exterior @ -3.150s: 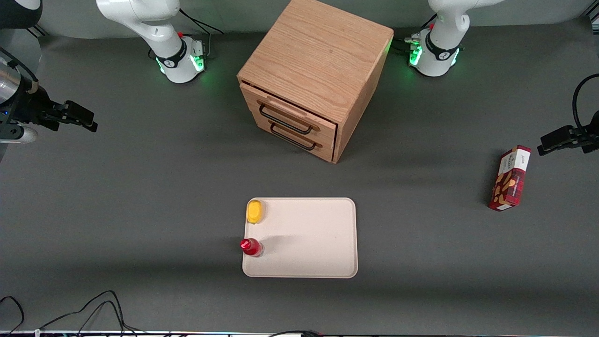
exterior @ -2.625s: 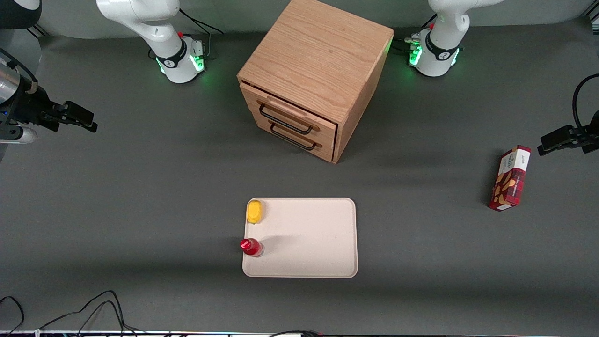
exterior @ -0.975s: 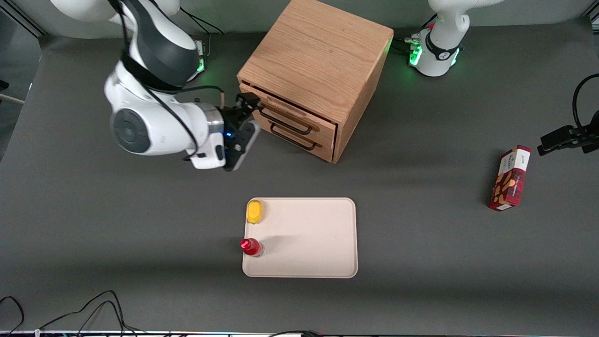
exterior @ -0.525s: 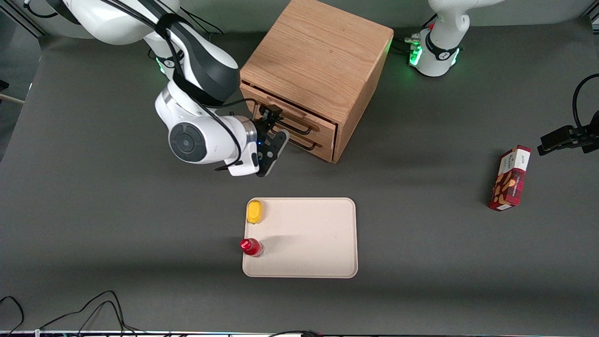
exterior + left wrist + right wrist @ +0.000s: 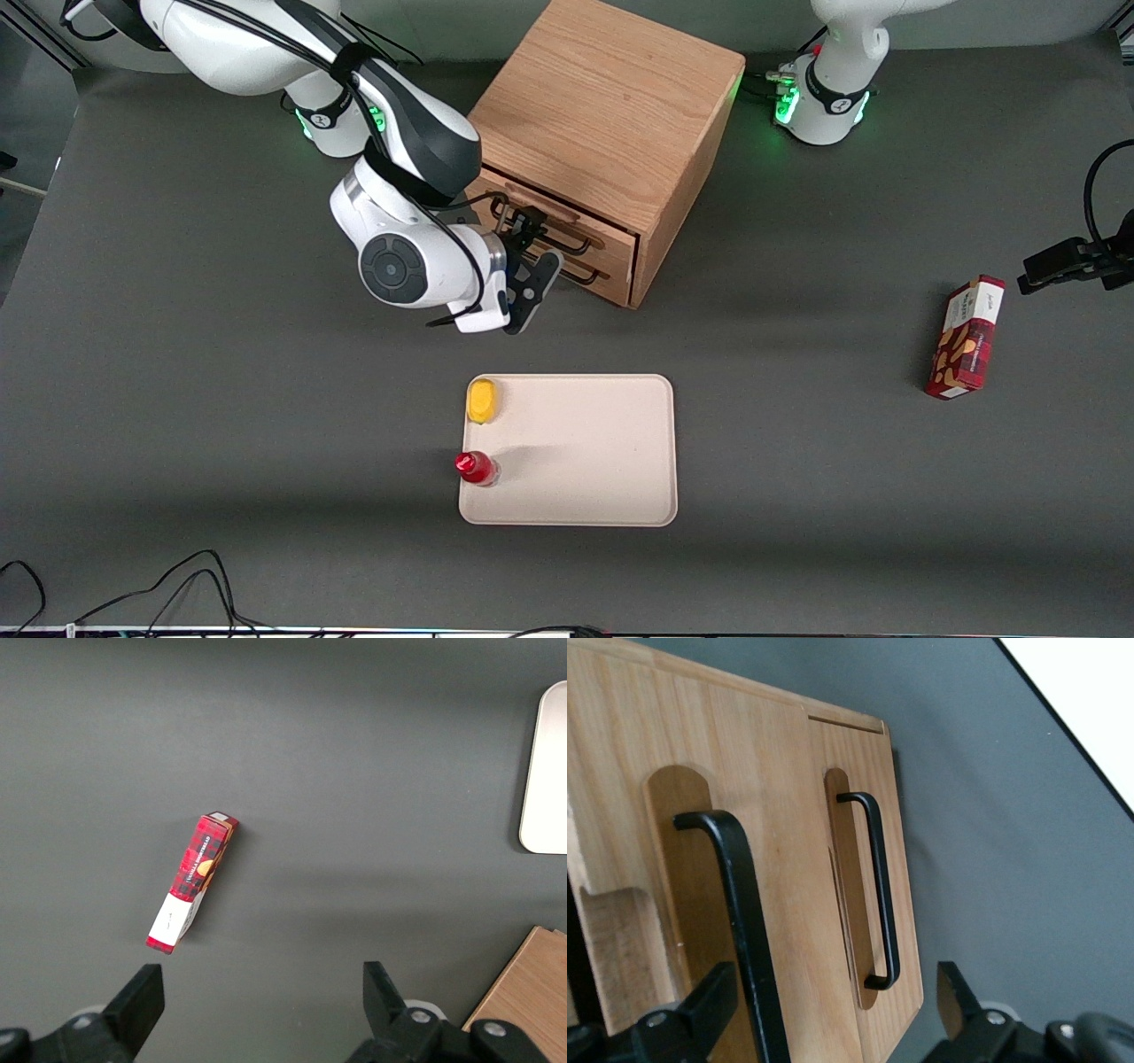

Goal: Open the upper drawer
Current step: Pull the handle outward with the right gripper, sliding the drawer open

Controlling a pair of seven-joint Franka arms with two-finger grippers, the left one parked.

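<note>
Nearest my front camera sits the beige tray [image 5: 602, 461], flat on the grey table [image 5: 221, 425]. A small red-capped bottle [image 5: 476, 467] stands at the tray's edge on the working arm's side, and a yellow object [image 5: 482, 400] lies in the tray's corner a little farther from the camera. The rest of the tray's surface is bare.

Farther back, toward the parked arm's end of the table, a red box [image 5: 967, 338] of snacks lies on its side; the left wrist view shows the same red box [image 5: 192, 881] alone on the table.

Farther again stands the oak cabinet [image 5: 611, 115], turned at an angle. Its upper drawer [image 5: 567, 217] is just under the cabinet top and looks barely cracked, a thin dark gap above its front. The bottom drawer [image 5: 580, 266] sits closed beneath it.

My gripper [image 5: 529, 232] is right in front of the upper drawer, at its black handle [image 5: 740, 921], with the wrist [image 5: 416, 266] turned sideways and the forearm reaching down from above the cabinet's corner. In the right wrist view the fingers [image 5: 700, 1005] stand spread apart, with the upper handle running between them, not clamped. The lower handle [image 5: 877, 890] shows just beside it.
</note>
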